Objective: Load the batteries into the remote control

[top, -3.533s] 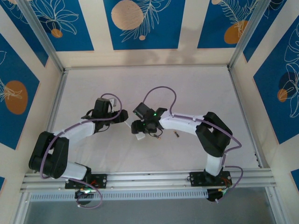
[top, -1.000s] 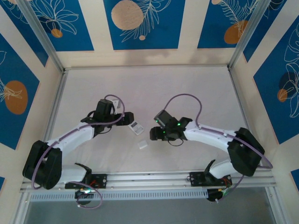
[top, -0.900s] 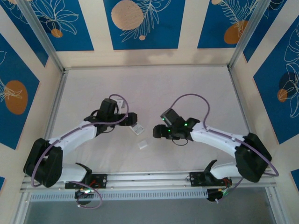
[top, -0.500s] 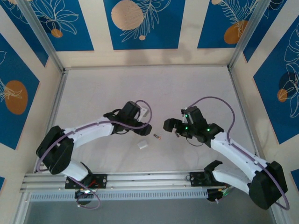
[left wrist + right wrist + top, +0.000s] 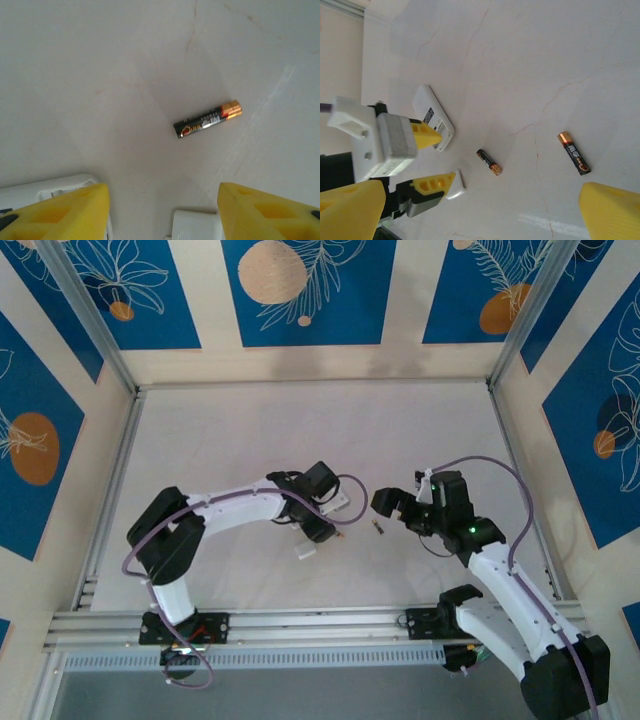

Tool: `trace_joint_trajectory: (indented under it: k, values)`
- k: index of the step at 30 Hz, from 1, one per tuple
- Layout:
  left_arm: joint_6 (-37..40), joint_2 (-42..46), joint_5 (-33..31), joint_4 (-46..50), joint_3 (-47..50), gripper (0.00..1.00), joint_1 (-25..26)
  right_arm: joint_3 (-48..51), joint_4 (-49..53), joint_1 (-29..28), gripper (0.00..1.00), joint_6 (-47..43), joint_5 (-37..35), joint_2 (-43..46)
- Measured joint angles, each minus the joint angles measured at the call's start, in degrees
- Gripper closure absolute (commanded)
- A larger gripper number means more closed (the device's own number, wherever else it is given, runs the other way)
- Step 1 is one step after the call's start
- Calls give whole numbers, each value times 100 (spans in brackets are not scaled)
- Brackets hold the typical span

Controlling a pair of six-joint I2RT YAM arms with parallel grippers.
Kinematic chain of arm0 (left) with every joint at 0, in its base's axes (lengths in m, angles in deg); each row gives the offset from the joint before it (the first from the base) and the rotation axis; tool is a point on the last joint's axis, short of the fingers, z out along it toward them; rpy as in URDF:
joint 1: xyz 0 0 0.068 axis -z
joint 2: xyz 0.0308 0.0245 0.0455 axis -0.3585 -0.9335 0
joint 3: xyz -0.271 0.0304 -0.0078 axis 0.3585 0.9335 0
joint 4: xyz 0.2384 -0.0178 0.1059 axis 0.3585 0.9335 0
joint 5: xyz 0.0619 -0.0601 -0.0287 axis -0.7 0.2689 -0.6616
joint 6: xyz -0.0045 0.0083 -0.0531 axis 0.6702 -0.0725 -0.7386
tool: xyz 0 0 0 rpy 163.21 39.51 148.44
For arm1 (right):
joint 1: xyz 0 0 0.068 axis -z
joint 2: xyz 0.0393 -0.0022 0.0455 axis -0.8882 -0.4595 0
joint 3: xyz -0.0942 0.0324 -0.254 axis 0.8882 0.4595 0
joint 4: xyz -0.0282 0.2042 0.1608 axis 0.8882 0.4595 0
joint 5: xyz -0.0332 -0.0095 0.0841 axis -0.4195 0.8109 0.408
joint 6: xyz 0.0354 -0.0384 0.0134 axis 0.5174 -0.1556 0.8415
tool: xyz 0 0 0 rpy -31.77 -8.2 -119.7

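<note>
Barely begun: two dark gold-tipped batteries (image 5: 489, 162) (image 5: 574, 153) loose on worktop (image 5: 545, 60), four o'clock of flat white remote control (image 5: 432, 116) by right wrist view; left tool (image 5: 448, 154), right tool (image 5: 480, 210) agape, empty.

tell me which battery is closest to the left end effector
The battery lying just ahead of the open left end effector, near the remote. The other battery lies well farther off.

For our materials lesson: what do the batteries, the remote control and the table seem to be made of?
Batteries: likely metal cells in glossy black-and-gold printed wrap. Remote control: probably moulded white plastic, smooth, rounded corners. Table: pale, thinly veined, marble-look; stone or laminate, unclear.
</note>
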Motion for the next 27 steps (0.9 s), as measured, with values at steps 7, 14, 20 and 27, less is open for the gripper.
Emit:
trace_joint_trajectory:
  k: [7, 14, 20, 27]
  values:
    - [358, -291, -2, 39, -247, 41, 146, 92, 22, 208, 1, -42, 243, 133]
    - [535, -634, -63, 0, -304, 39, 354, 98, 26, 234, 1, -39, 310, 133]
    - [595, -817, -107, -42, -520, 38, 356, 149, 39, 264, 1, -39, 313, 136]
    - [658, -1001, -101, -46, -715, 40, 374, 254, 42, 264, 1, -37, 337, 138]
